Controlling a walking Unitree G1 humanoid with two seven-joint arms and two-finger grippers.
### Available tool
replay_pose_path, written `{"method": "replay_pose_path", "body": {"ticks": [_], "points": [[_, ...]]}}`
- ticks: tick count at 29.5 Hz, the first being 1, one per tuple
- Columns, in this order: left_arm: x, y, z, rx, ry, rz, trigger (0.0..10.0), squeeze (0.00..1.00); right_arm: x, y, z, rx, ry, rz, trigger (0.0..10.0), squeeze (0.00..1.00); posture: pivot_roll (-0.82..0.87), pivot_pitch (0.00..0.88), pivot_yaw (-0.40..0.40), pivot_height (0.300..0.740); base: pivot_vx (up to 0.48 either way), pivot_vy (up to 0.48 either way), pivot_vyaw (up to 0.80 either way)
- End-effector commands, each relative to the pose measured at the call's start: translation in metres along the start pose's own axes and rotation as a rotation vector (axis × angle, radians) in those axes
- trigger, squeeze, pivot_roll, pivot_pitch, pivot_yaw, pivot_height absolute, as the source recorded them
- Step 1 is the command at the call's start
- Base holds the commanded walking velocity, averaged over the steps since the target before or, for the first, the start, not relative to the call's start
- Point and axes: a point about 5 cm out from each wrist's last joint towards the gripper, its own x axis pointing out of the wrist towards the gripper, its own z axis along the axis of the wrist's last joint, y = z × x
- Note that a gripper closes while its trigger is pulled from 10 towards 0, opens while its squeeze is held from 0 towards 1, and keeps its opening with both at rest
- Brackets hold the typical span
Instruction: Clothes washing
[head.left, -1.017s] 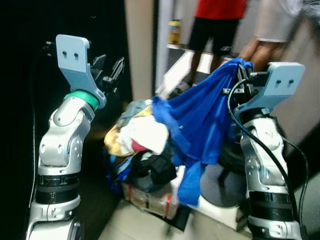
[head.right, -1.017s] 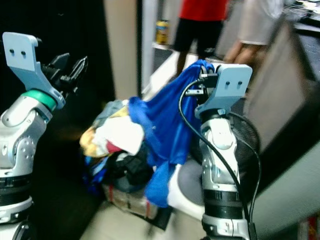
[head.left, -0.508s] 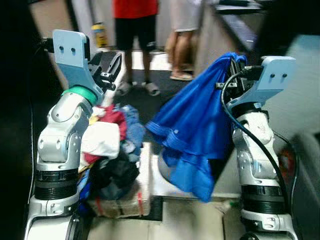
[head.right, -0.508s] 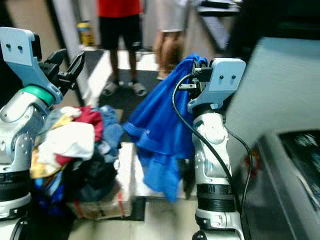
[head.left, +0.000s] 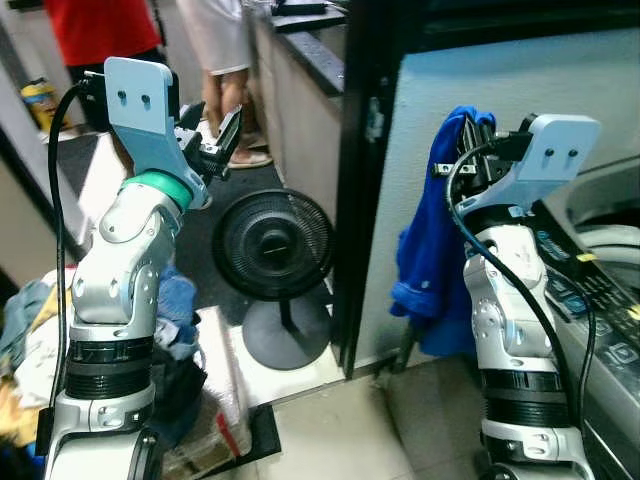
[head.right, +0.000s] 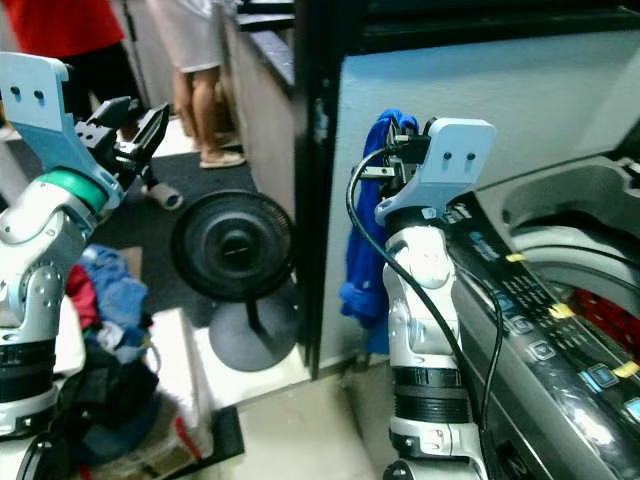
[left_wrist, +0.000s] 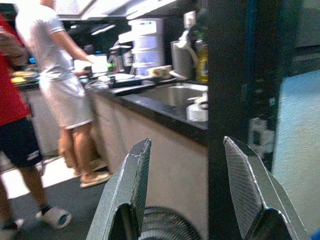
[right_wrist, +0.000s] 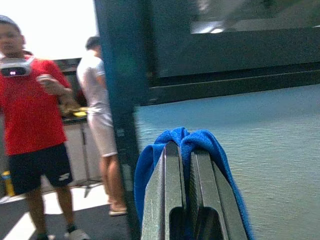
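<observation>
Step in hand: carrying 1 blue garment to washer tub. Right gripper pinched on it; left gripper wide, empty. Next: swing right, release over tub.

You're looking at a plain royal-blue garment, a black fan, a grey washing machine showing red laundry, and black fingers.
</observation>
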Motion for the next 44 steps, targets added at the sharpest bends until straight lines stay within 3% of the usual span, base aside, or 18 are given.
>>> {"method": "replay_pose_path", "body": {"ticks": [1,44], "points": [[-0.0006,0.0006,0.0026,0.016,-0.009,-0.001,10.0,0.0,0.0043,0.004,0.0074,0.016,-0.04,0.01,10.0,0.0,0.07,0.0,0.077,0.74,0.0,0.0,-0.8],[-0.002,0.0009,0.0013,0.022,0.002,-0.005,10.0,0.0,0.0059,0.0059,0.0064,0.026,-0.047,0.016,10.0,0.0,0.09,0.0,0.078,0.74,0.0,0.0,-0.8]]}}
